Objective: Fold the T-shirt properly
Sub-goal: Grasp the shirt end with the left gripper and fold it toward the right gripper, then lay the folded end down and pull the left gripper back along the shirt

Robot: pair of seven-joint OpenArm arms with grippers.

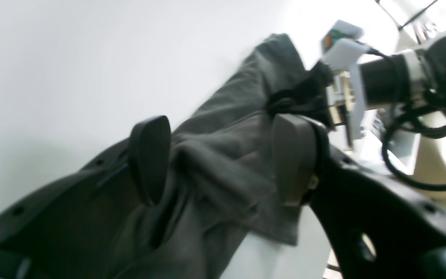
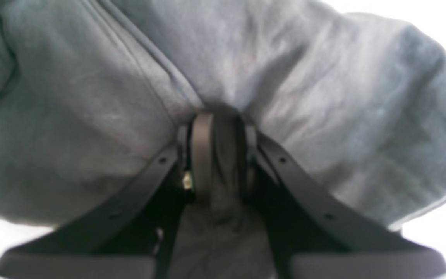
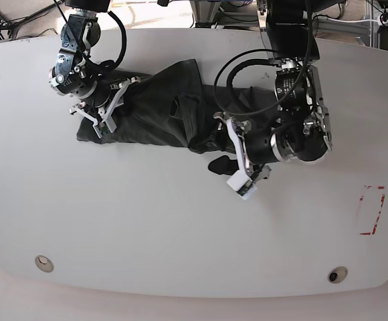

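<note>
The dark grey T-shirt (image 3: 157, 110) lies bunched in a long wrinkled band across the far half of the white table (image 3: 180, 227). My right gripper (image 3: 88, 120) is at its left end; in the right wrist view the gripper (image 2: 218, 128) is shut on a pinched fold of the T-shirt (image 2: 91, 97). My left gripper (image 3: 209, 152) sits at the band's near edge, right of the middle. In the left wrist view this gripper (image 1: 222, 135) stands open, its fingers (image 1: 149, 159) wide apart with loose T-shirt (image 1: 223, 162) cloth between them. The right arm (image 1: 393, 77) shows at the shirt's far end.
A red rectangle outline (image 3: 372, 210) is marked on the table at the right. Two round fittings (image 3: 43, 263) (image 3: 336, 275) sit near the front edge. Cables and stands crowd the space behind the table's far edge (image 3: 214, 13).
</note>
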